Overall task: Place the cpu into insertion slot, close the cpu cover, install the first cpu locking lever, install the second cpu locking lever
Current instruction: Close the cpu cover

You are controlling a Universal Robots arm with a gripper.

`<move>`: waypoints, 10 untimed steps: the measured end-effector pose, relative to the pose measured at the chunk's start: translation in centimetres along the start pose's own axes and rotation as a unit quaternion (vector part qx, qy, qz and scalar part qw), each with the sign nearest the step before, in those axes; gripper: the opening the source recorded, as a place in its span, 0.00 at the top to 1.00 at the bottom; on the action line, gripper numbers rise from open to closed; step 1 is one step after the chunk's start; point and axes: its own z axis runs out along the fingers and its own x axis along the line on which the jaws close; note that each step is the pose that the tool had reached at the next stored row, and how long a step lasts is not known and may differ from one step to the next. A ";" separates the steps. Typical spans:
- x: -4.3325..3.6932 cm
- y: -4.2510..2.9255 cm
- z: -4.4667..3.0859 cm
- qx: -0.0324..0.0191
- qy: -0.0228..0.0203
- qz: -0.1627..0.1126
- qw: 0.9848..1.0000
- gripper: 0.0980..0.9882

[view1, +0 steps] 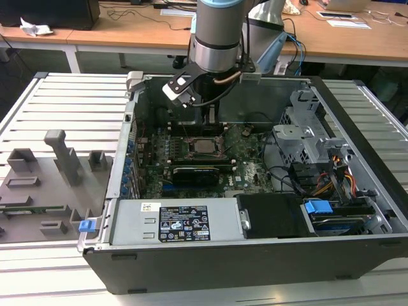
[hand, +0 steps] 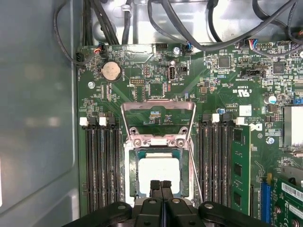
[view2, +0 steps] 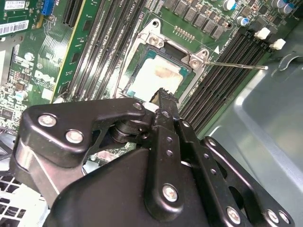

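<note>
Exterior view: arm (view1: 217, 38) down inside an open computer case (view1: 357, 210) on the counter (view1: 64, 102), fingers (view1: 211, 120) just above the cpu (view1: 205, 146), a small square with a pale grey top, flat in its socket

Second wrist view: black fingers (view2: 165, 101) pressed together, gripping nothing, tips over the near edge of the cpu (view2: 158, 75); pale silver top with a faint brownish smear, thin green rim around it; one thin locking lever (view2: 236, 66) sticking out sideways beyond the socket

First wrist view: fingers (hand: 154, 187) tip to tip at the near edge of the cpu (hand: 158, 170); cpu cover (hand: 158, 102), a silvery frame with a square opening, swung open on the socket's far side, away from the fingers; memory slots (hand: 102, 165) on either side
</note>
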 end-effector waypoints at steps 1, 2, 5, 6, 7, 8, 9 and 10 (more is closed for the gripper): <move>0.00 0.00 -0.08 0.000 0.000 0.000 1.000 0.99; 0.01 0.00 -0.20 0.000 0.000 0.000 1.000 0.99; 0.02 0.00 -0.48 0.000 0.000 0.000 1.000 0.99; 0.02 0.00 -0.55 0.000 0.000 0.000 1.000 0.99; 0.03 0.00 -0.63 0.000 0.000 0.000 1.000 0.99; 0.03 0.00 -0.69 0.000 0.000 0.000 1.000 0.99; 0.03 0.00 -0.77 0.000 0.000 0.000 1.000 0.99; 0.04 0.00 -0.82 0.000 0.000 0.000 1.000 0.99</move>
